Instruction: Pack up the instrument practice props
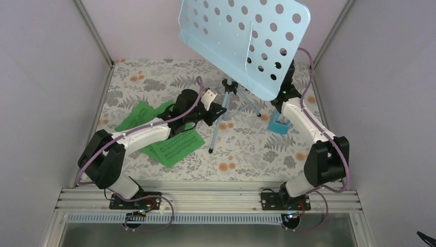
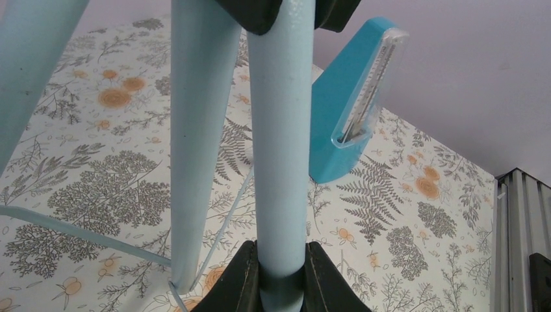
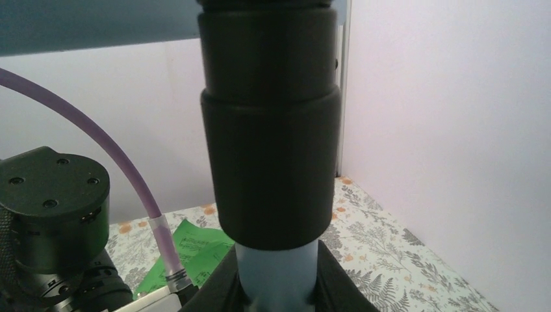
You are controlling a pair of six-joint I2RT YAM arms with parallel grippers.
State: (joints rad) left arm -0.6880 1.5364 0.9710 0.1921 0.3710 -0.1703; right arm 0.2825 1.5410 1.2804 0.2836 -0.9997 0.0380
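The pale blue music stand (image 1: 246,38) stands mid-table, its hole-punched desk tilted over the right arm. My left gripper (image 1: 220,111) is shut on a lower tube of its tripod (image 2: 281,162), with the fingers (image 2: 242,286) on either side. My right gripper (image 3: 276,289) is shut on the stand's pole (image 3: 276,270) just under a black collar (image 3: 269,130). In the top view the desk hides its fingers. The blue wedge metronome (image 1: 279,125) stands on the cloth beside the right arm and also shows in the left wrist view (image 2: 341,110). Green sheet-music pages (image 1: 175,146) lie under the left arm.
A floral cloth (image 1: 247,154) covers the table. Pale walls with metal corner posts (image 1: 95,31) close in the left, back and right. An aluminium rail (image 1: 205,198) carries both arm bases at the near edge. The left arm's wrist (image 3: 52,214) shows in the right wrist view.
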